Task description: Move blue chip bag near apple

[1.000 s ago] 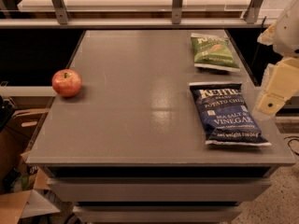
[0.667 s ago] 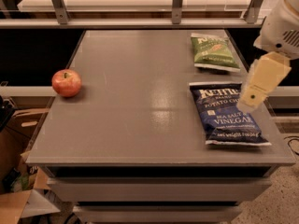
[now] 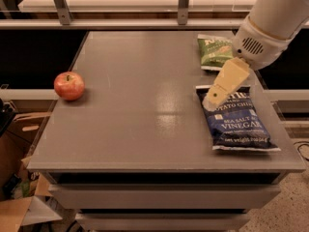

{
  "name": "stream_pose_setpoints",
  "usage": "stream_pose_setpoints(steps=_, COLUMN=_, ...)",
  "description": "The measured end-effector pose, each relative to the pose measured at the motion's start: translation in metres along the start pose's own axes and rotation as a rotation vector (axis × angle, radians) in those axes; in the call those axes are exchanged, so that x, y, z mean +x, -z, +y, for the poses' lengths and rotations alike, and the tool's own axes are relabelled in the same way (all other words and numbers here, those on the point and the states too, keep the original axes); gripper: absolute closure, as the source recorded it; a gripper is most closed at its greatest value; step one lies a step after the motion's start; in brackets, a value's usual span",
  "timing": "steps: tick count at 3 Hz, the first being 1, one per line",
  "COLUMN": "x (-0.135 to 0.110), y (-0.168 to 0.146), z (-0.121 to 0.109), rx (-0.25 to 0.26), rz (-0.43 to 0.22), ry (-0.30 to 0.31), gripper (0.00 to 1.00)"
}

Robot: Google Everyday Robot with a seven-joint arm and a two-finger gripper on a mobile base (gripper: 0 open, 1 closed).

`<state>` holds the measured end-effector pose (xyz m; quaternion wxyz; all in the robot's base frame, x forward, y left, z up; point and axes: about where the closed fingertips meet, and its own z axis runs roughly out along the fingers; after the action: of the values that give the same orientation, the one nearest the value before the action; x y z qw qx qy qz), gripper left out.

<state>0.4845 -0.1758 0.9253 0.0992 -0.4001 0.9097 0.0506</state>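
Swung the end effector (image 3: 212, 100) leftward and down over the past second, from beyond the right edge of the desk (image 3: 145, 71) to just above the upper left corner of the blue bag (image 3: 239, 127). Cannot tell whether released or clenched; seen side-on as one pale wedge, perhaps touching the foil, perhaps just clear of it. Shifted nothing else.

Left the blue bag flat on the right front part of the desk, lettering up, lower right corner close to the rim. Left the apple (image 3: 69, 85) well apart at the far left edge, with the green bag (image 3: 215, 51) behind the blue one, near but apparently not touching.

Coming in over the bag probably to grasp it across its middle, though a flat glossy face offers little to grip.

Plenty of bare desk between bag and apple for a straight leftward carry; nothing in the way. Worth minding two edges: the right rim at pick-up, and the left rim at set-down, where a nudge could roll the apple off. Better to stop short on the apple's right side, with room to spare there.
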Motion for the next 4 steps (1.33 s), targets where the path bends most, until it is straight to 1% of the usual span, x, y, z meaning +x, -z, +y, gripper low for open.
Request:
stream_pose_setpoints(steps=1, x=-0.005, y=-0.027, z=0.009, rx=0.002, rz=0.020, ry=-0.163, gripper=0.00)
stream_pose_setpoints(steps=2, x=0.005, y=-0.049, z=0.015, rx=0.025, rz=0.047, ry=-0.317, gripper=0.00)
stream_pose_setpoints(steps=3, x=0.028, y=-0.070, z=0.013, rx=0.053, rz=0.083, ry=-0.462, gripper=0.15)
stream_pose_setpoints(steps=4, x=0.047, y=-0.079, z=0.005, rx=0.073, rz=0.102, ry=-0.531, gripper=0.35)
